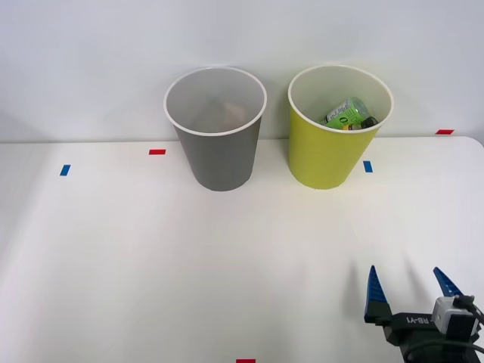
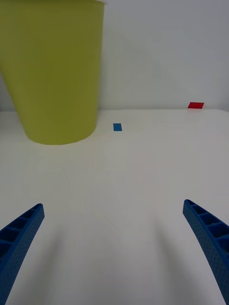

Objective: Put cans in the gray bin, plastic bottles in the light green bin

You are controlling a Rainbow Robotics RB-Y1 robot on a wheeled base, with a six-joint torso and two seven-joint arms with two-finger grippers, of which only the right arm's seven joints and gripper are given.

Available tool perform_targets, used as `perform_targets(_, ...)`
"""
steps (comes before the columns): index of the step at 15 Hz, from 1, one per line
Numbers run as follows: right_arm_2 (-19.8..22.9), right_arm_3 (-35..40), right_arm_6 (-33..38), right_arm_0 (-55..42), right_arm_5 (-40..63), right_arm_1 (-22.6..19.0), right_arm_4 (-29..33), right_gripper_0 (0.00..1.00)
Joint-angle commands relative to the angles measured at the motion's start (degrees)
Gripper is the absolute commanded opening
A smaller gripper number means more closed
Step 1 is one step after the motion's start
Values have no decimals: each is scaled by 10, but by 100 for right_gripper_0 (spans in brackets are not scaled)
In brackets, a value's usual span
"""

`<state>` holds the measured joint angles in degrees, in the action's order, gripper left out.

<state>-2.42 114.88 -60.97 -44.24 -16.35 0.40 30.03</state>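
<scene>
One green-labelled plastic bottle (image 1: 346,113) lies in the light green bin (image 1: 325,162), nothing waits on the table (image 1: 151,257), and my right gripper (image 1: 412,286) hangs spread and empty.

Front view looks down over the table (image 1: 113,265) from above; wrist view sits low near its right edge, sharing the light green bin (image 1: 327,155) (image 2: 57,71)

Gray bin (image 1: 218,155) with white rim; light green bin (image 1: 327,155), lime with white rim, holding a green-labelled bottle (image 1: 346,113) and a dark item. Counter (image 1: 151,265) white, marked with red and blue tape. Pincer (image 1: 414,286) fingers (image 2: 21,233) blue, ribbed.
</scene>
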Motion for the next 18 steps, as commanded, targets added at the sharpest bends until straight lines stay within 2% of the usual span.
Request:
perform_targets(1,-7,-26,-91,-26,-69,-15,-52,100)
perform_targets(4,-14,-62,-150,-38,-145,-25,-94,100)
perform_targets(9,-26,-127,-158,-56,-234,-19,-106,100)
perform_targets(13,-62,-137,-162,-60,-254,-37,-122,100)
perform_targets(18,-67,-138,-177,-87,-269,-31,-141,100)
